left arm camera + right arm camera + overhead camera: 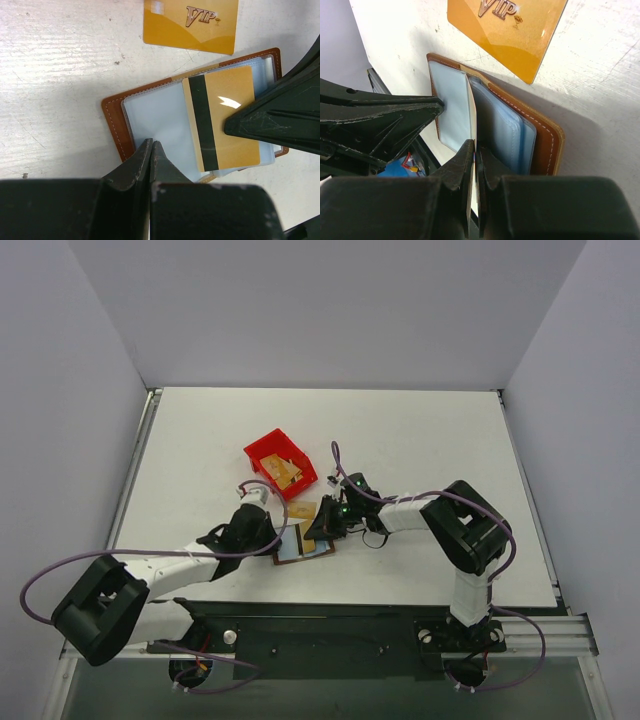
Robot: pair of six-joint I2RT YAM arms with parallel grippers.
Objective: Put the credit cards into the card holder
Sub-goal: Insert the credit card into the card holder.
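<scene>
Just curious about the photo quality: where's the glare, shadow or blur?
Left wrist view: white glare on the gold dark-striped card; the left gripper's black fingers look blurred. Right wrist view: the brown leather card holder shadows the white table. Top view: evenly lit.

Brown card holder (112, 120), blue pockets — gold card (227, 137), black stripe.

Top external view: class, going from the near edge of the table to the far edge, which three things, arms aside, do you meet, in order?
wallet → loose card → red bin
</scene>
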